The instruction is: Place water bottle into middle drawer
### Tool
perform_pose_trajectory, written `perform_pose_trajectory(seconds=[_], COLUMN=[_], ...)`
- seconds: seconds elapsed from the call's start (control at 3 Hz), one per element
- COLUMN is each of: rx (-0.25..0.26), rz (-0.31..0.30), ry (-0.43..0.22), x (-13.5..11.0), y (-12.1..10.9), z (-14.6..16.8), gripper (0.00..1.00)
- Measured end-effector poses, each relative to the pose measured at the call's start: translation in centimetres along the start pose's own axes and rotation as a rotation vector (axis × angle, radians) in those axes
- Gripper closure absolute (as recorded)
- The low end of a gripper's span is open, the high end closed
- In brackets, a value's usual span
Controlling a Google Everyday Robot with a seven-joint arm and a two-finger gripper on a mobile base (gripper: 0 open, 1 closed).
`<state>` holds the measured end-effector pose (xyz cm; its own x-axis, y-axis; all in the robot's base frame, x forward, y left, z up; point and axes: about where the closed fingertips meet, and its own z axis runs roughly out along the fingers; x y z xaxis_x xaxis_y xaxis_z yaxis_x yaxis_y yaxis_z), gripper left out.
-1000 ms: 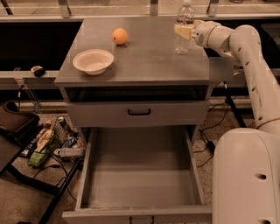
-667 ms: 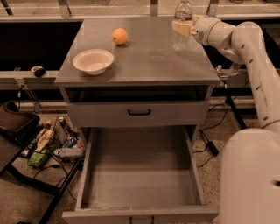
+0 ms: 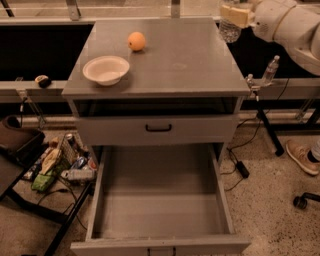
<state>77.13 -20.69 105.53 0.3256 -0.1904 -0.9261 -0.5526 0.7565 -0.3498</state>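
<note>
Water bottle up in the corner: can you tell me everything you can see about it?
The water bottle is clear, ribbed plastic. Only its lower part shows; the rest is hidden by the tan gripper and the picture's top edge. It hangs upright in the air, just past the back right corner of the grey cabinet, touching no surface. The gripper, at the top right, is clamped around it.

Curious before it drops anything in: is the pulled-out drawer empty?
Empty: the pulled-out drawer shows only bare grey floor. The claw holds the water bottle by the cabinet's far right corner.
</note>
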Motion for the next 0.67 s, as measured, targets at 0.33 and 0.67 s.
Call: perform_pose_trajectory(seconds=[0.33,0.67], rx=[-0.008,-0.063], rz=[-0.102,-0.105], ry=[-0.022,-0.021], x=[-6.1,-6.1], y=[3.7,9.1], z=[-4.8,-8.8], gripper=[1.0,1.0])
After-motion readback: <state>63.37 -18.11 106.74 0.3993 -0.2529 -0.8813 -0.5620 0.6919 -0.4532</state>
